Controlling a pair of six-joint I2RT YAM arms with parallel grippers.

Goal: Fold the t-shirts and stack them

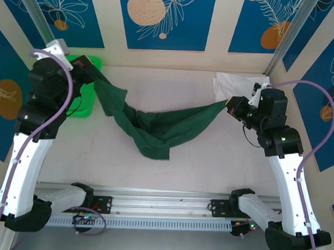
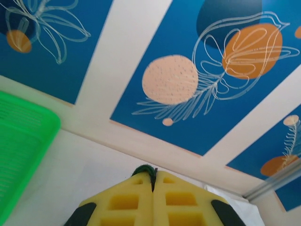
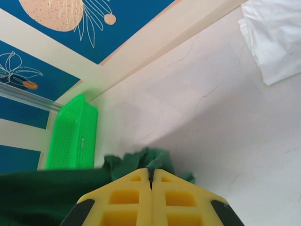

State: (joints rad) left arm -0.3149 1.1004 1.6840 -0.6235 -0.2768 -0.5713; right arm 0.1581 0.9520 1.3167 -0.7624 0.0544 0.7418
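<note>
You have the dark green t-shirt point(image 1: 155, 130) strung between both arms across the middle of the table point(image 1: 198, 171), running from about 10 o'clock to 2 o'clock with its belly sagging toward 6 o'clock; whether that low fold touches the surface you cannot tell from above. Your left pincer point(image 2: 153, 176) is shut on a tiny nub of dark cloth at its very tips. That thin bite is the likeliest failure, since any extra pull between the arms could slide it free and drop that end. Your right pincer point(image 3: 151, 173) is closed on a fuller bunch of the same shirt, so it looks the safer hold. The cloth hangs roped and twisted rather than spread, so lowering it as it is would probably leave a crumpled heap, not a flat panel to fold. Watch the bright green mesh basket point(image 1: 81, 101) at 9 o'clock, just under your left hold, which could catch the hem. The white t-shirt point(image 1: 236, 84) lies rumpled at 1 o'clock, close behind your right arm, and could get dragged. The table is pale and smooth, closed in by blue wall panels point(image 1: 161, 18) printed with leaves and orange discs.
</note>
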